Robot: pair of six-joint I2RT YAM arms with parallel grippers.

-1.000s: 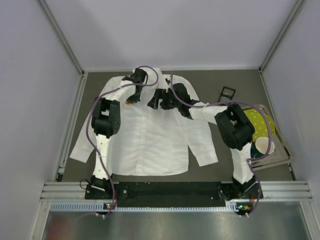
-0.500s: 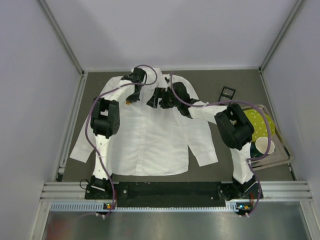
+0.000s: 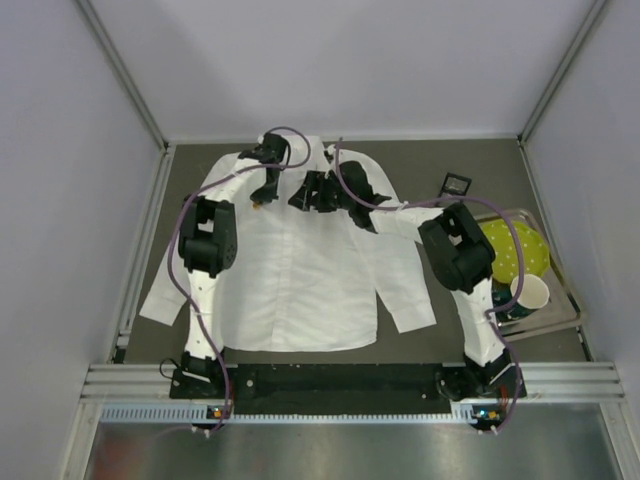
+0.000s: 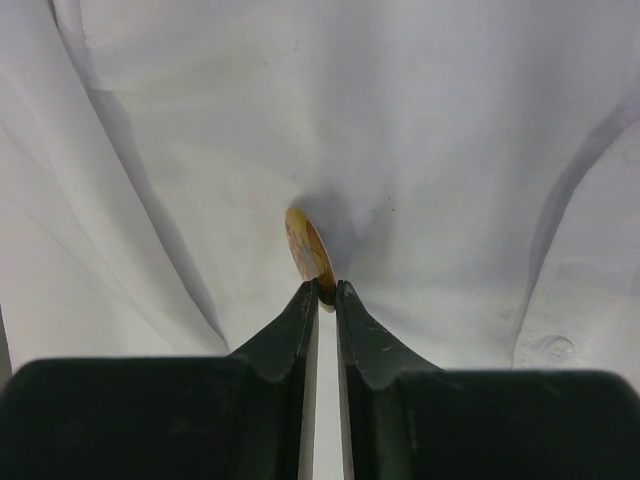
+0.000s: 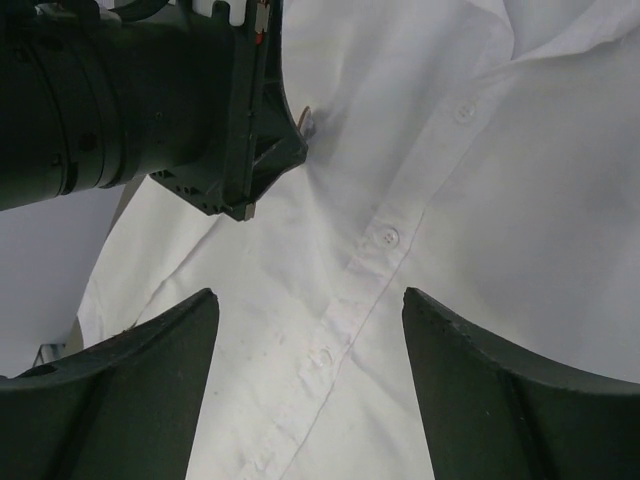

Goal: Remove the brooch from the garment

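Currently left claw [image 4: 322, 291] pinching brooch [image 4: 307, 248] on garment [image 4: 420, 120].

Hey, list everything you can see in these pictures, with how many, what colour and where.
shirt: one, white, spread flat on the table
brooch: one, orange-gold, on the shirt's chest near the collar
box: one, black, on the table right of the shirt
tray: one, silver, at the table's right edge
bowl: one, yellow-green with dots, in the tray
cup: one, white, in the tray, on the bowl's near side
table: one, dark grey
left gripper: black, shut on the brooch's edge
right gripper: black, open, above the shirt's buttons
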